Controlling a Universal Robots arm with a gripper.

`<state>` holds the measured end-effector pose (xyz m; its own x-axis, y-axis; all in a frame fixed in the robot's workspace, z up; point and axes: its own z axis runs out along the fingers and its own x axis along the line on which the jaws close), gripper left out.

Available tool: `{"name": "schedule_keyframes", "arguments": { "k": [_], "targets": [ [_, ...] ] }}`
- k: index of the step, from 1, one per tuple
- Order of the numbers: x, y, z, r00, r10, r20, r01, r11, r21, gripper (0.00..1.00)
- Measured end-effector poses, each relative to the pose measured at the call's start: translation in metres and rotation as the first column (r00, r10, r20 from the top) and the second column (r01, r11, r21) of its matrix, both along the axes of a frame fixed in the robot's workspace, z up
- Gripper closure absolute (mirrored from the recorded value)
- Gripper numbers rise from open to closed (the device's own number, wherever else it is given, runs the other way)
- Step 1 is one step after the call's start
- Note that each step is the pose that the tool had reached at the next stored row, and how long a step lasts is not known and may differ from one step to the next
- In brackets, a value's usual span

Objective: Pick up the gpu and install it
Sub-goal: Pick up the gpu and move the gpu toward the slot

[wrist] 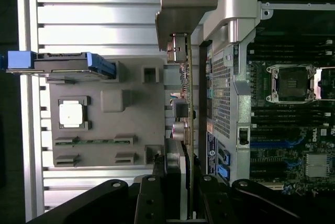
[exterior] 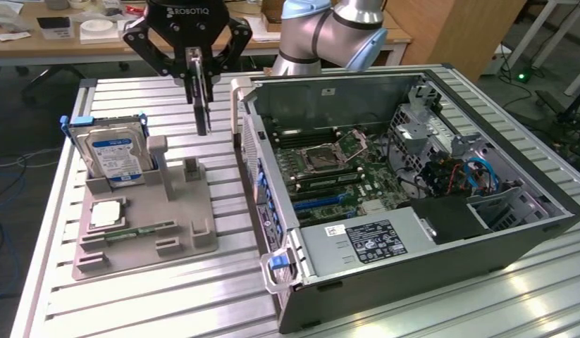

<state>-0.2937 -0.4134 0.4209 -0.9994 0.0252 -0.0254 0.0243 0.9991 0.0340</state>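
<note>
Open computer case [exterior: 402,183] lies nearest, on its side along the bench's [exterior: 158,303] edge at the exterior view's right, with the motherboard exposed. Beside it, a grey holder tray [exterior: 177,236] carries a hard drive [exterior: 115,155], a processor chip [exterior: 106,213] and a memory stick [exterior: 130,231]. Above the tray's case-side edge, the end effector [exterior: 199,88] pinches the gpu [exterior: 202,118], which hangs upright in the air.

Exterior view: even overhead indoor light, moderate brightness. Glare: pale patches on the metal surface [exterior: 543,289] toward the exterior view's right. Shadow: soft, pooled inside the computer case [exterior: 430,271]. Wrist view: surface slats washed out near white; case interior dim; claw [wrist: 189,169] underexposed, almost silhouetted; cool bluish cast.
</note>
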Motion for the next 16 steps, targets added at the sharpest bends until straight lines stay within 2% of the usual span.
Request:
{"name": "schedule_keyframes", "arguments": {
  "k": [8,12,16],
  "targets": [
    [0.0086,0.0,0.0,1.0,0.0,0.0,0.0,1.0,-0.0005,0.72],
    [0.01,0.0,0.0,1.0,0.0,0.0001,0.0,0.9999,-0.0115,0.72],
    [0.0111,0.0,0.0,1.0,0.0,0.0001,0.0,0.9999,-0.0131,0.72]
  ]
}}
